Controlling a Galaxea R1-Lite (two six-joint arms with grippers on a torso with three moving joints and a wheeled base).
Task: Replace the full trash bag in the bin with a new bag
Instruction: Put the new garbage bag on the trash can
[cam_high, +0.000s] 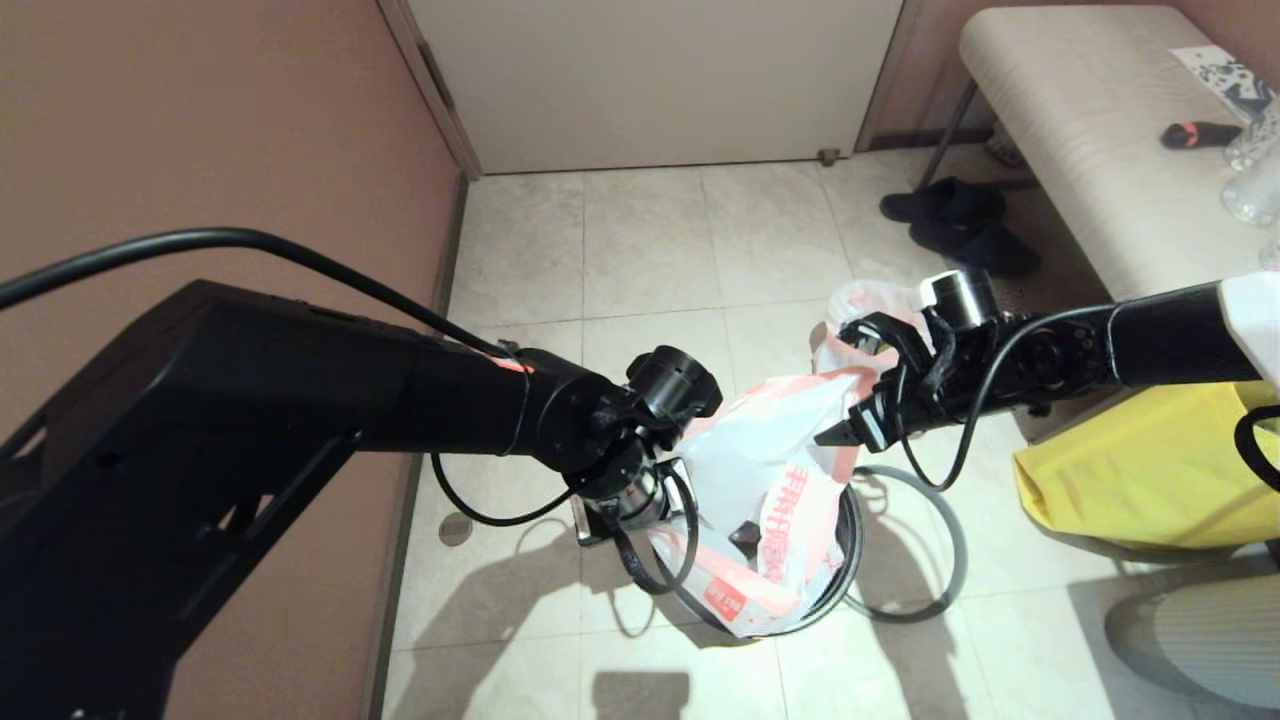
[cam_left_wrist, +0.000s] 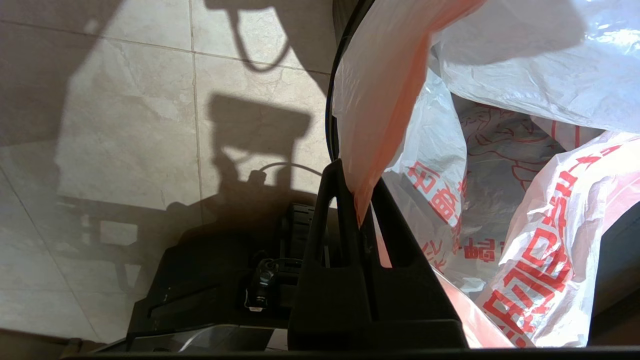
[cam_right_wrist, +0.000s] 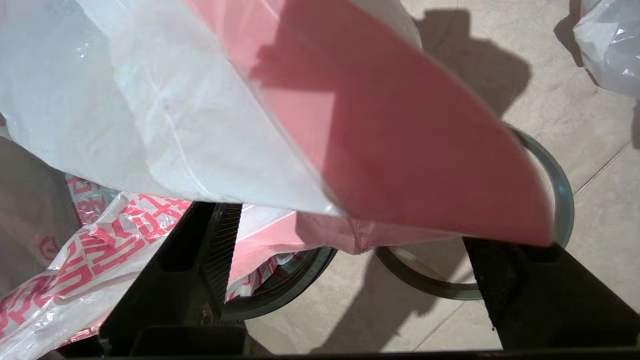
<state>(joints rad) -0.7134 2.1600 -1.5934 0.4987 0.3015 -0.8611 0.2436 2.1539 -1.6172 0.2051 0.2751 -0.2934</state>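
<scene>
The thin translucent white plastic bag with red print (cam_high: 770, 470) hides nearly all of the small round black bin (cam_high: 848, 560) from my head view; only an arc of its edge shows. My left arm covers that bag's left side. The yellow bag (cam_high: 1150, 470) runs off the right edge.
</scene>
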